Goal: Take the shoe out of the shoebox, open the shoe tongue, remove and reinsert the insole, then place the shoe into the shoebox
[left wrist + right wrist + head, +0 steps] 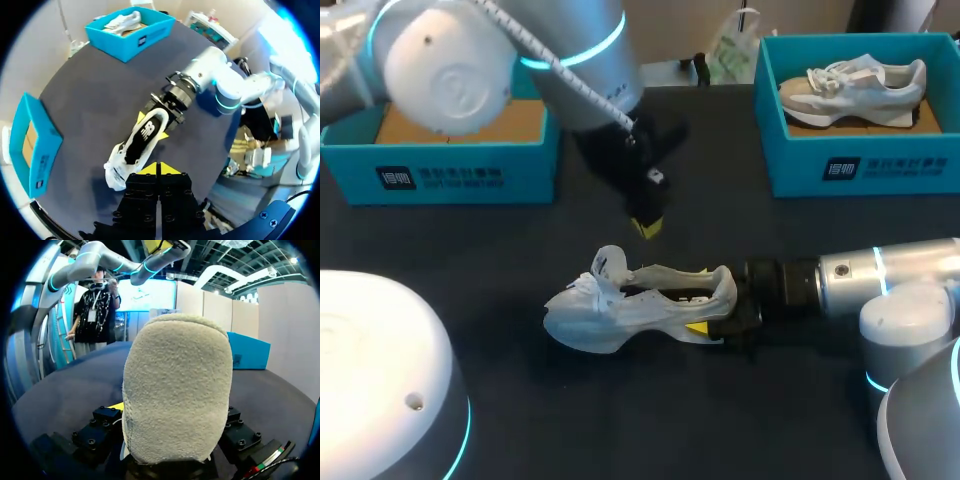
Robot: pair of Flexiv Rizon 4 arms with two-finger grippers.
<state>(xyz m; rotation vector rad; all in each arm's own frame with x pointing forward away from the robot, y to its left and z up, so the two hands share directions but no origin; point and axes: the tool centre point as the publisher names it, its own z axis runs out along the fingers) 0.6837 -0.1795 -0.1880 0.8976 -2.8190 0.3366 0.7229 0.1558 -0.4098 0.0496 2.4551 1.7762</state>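
Shoe (640,300) is out, lying centre frame, its heel clamped in my right gripper (708,325). Left gripper (647,226), tips pressed together, hovers just above it. Tongue is open, insole and return both look undone; shoebox (440,172) waits upper left.

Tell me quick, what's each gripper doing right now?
Left gripper: shut, holding nothing.
Right gripper: shut on the white sneaker, at its heel.
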